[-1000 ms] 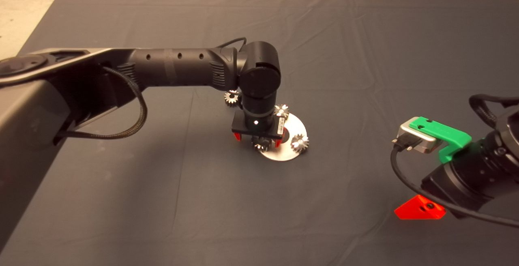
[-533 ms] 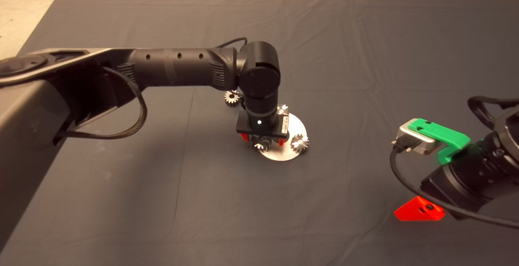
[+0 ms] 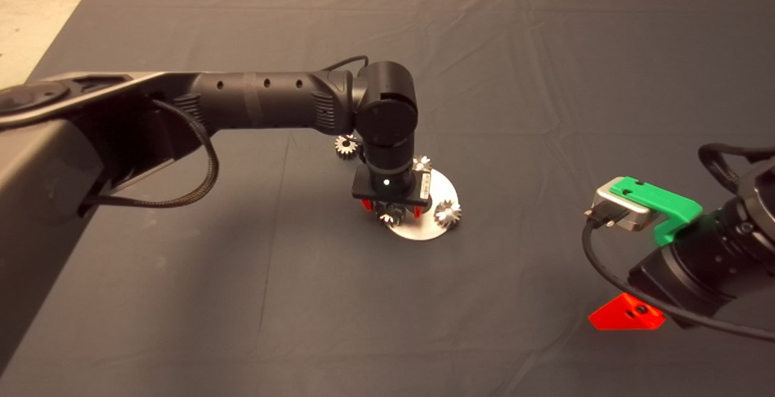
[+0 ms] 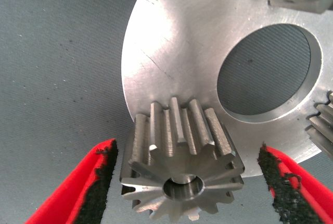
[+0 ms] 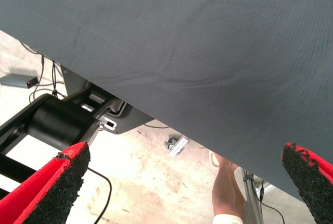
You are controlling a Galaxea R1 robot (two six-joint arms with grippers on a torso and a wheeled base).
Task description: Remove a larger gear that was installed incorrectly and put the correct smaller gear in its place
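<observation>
The left claw (image 3: 388, 208) hangs straight down over the near-left rim of the round metal plate (image 3: 445, 190) at the middle of the head view, and in the left wrist view the larger gear (image 4: 182, 174) stands on that rim squarely between the two red fingers (image 4: 96, 182), its bore axis upright toward the camera. The jaws are released and wide, each black pad apart from the teeth, so nothing is held yet. The smaller gear (image 3: 346, 145) lies on the tabletop just up-left of the plate, while the right claw (image 3: 626, 315), also spread open, waits at the lower right edge.
</observation>
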